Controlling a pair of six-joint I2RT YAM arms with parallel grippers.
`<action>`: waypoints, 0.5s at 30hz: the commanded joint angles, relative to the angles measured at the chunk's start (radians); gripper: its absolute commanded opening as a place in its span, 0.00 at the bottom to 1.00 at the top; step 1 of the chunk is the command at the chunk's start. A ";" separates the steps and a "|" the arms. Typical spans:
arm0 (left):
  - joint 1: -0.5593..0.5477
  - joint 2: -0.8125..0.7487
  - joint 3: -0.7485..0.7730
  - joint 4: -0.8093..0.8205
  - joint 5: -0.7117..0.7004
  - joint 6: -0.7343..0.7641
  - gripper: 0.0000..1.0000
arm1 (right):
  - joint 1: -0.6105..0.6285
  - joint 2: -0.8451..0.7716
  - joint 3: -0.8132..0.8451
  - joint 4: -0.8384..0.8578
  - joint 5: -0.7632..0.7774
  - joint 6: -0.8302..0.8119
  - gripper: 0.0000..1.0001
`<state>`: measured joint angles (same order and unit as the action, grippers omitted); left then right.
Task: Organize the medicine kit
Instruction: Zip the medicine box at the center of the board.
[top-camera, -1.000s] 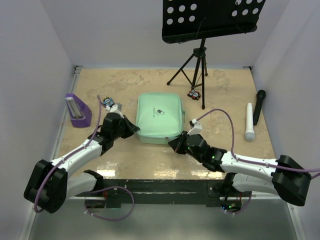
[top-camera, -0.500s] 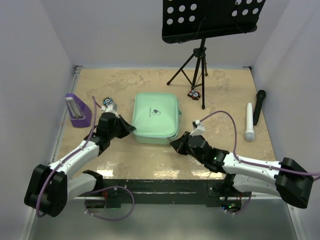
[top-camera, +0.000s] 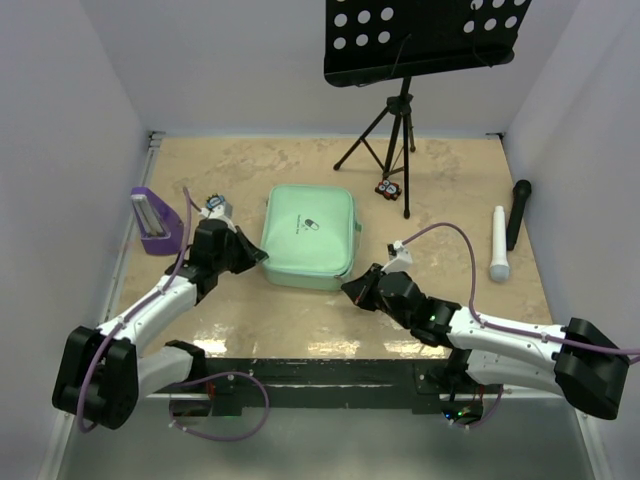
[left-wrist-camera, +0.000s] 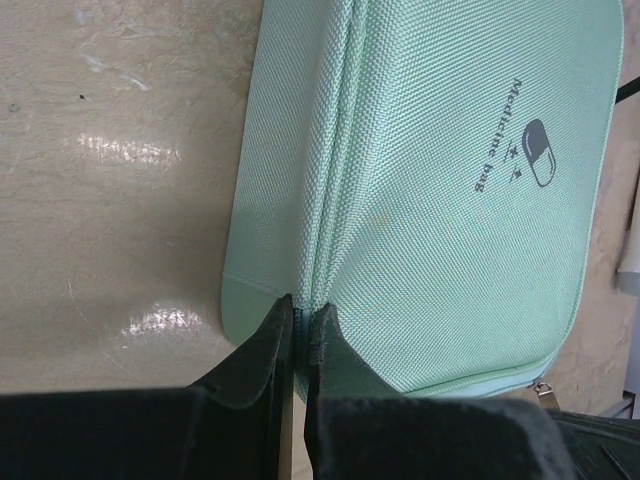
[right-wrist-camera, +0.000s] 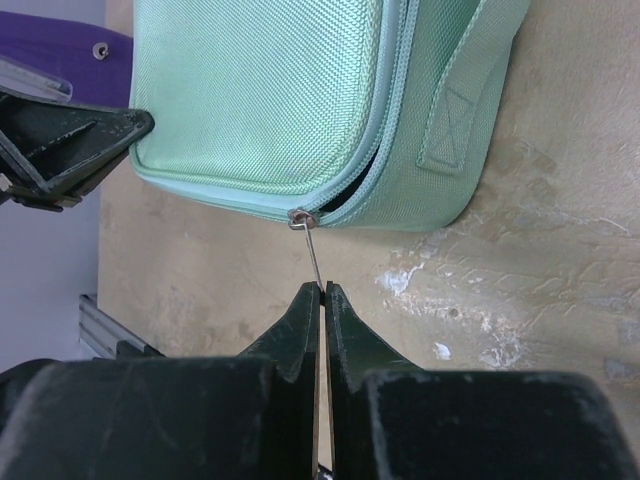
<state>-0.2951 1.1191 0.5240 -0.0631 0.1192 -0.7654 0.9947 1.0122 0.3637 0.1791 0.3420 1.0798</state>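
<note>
The right gripper (right-wrist-camera: 322, 292) is closed, its fingertips nipping the thin metal zipper pull (right-wrist-camera: 313, 252) that hangs from the slider at the near right corner of the medicine kit (right-wrist-camera: 260, 90). A short dark gap shows in the zipper beside the slider.

The left gripper (left-wrist-camera: 297, 325) is closed too, its tips pinched on the zipper seam at the kit's near left corner, well above the tabletop.

From above, the mint-green case lies flat near the middle of the table (top-camera: 300, 165) with its lid down and the pill logo (left-wrist-camera: 535, 152) facing up. It sits between the two arms.

A purple stand (top-camera: 155, 222) sits to the left of the left arm. A white microphone (top-camera: 498, 243) and a black microphone (top-camera: 517, 212) lie side by side at the right. A music stand (top-camera: 400, 120) rises at the far side on its tripod.
</note>
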 joint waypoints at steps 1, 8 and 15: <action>0.065 0.004 0.065 -0.057 -0.213 0.083 0.01 | 0.001 0.002 -0.003 -0.076 0.046 -0.026 0.00; 0.065 -0.188 0.034 -0.017 -0.200 0.034 0.63 | 0.001 0.029 0.015 -0.055 0.037 -0.044 0.00; 0.053 -0.281 0.016 -0.095 -0.193 -0.150 0.78 | -0.001 0.052 0.020 -0.032 0.035 -0.050 0.00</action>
<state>-0.2333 0.8734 0.5537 -0.1211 -0.0608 -0.7761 0.9966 1.0412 0.3664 0.1936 0.3408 1.0534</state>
